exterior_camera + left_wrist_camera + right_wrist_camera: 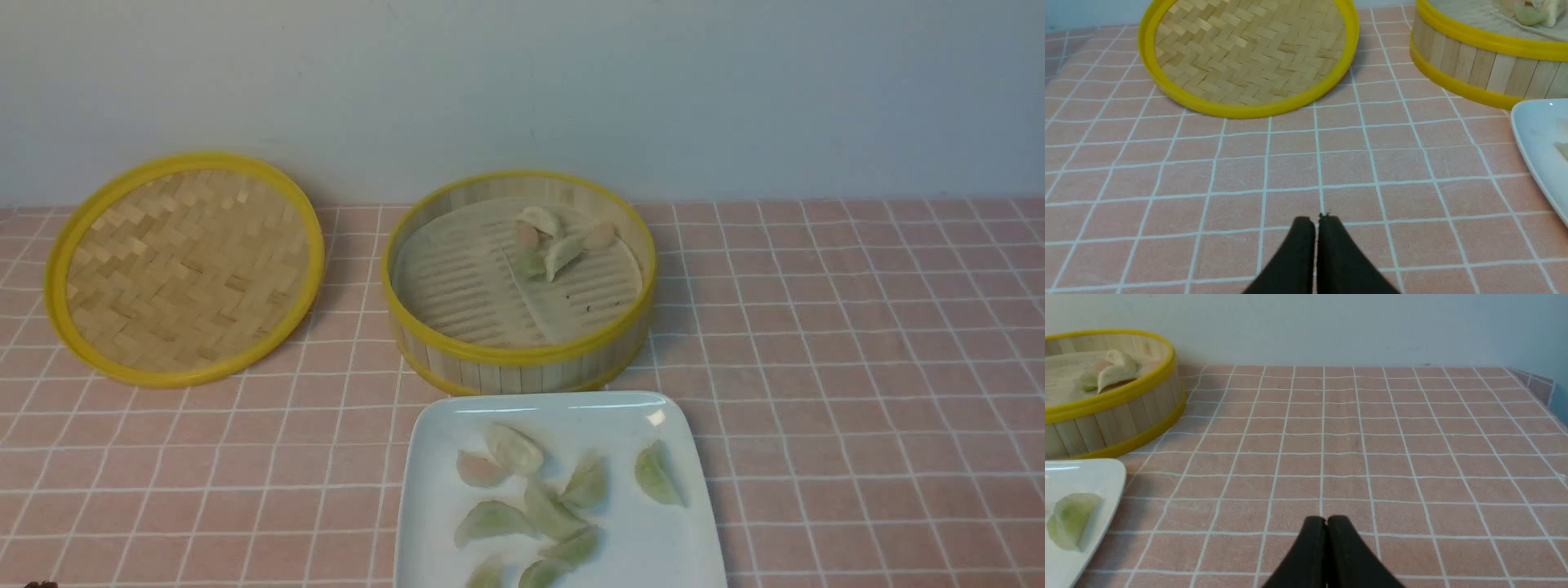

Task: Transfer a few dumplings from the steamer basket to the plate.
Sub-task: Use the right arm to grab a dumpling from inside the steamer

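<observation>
Left hand (1316, 222) closed, right hand (1327, 522) closed, fingertips together on both

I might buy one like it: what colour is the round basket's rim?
Yellow; the basket shows best in the front view.

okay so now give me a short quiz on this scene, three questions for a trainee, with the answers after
1. True or false: the woven lid lies on top of the steamer basket.
2. Which is nearer the robot, the plate or the basket?
3. Fill in: both grippers hold ____.

Key: 1. False, the woven lid lies left of the steamer basket. 2. The plate. 3. Nothing; left gripper and right gripper are empty.
</observation>
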You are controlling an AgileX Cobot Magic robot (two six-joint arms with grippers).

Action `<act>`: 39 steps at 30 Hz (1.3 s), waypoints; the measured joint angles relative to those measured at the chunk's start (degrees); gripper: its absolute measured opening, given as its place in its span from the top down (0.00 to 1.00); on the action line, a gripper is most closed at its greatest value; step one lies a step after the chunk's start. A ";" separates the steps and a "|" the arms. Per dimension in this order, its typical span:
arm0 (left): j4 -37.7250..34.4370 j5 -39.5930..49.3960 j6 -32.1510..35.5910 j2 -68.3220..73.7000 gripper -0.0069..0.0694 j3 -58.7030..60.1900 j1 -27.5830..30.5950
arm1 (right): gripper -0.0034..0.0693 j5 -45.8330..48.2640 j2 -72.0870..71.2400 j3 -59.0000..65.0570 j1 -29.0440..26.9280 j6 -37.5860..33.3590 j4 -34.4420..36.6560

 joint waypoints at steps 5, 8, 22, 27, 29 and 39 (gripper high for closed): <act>0.00 0.00 0.00 0.00 0.92 0.00 0.00 | 0.97 0.00 0.00 0.00 0.00 0.00 0.00; 0.00 0.00 0.00 0.00 0.92 0.00 0.00 | 0.97 0.00 0.00 0.00 0.00 0.00 0.00; 0.00 0.00 0.00 0.00 0.92 0.00 0.00 | 0.97 -0.10 0.00 0.00 0.00 -2.64 -6.12; -0.05 0.00 0.00 0.00 0.92 0.00 0.00 | 0.97 -0.52 0.00 0.13 0.00 -3.65 -13.40; -0.05 0.00 0.00 0.00 0.92 0.00 0.00 | 0.97 -0.66 0.00 0.19 0.00 -3.73 -14.04; -0.05 0.00 0.00 0.00 0.92 0.00 0.00 | 0.97 -8.56 0.00 0.47 0.00 0.24 -12.77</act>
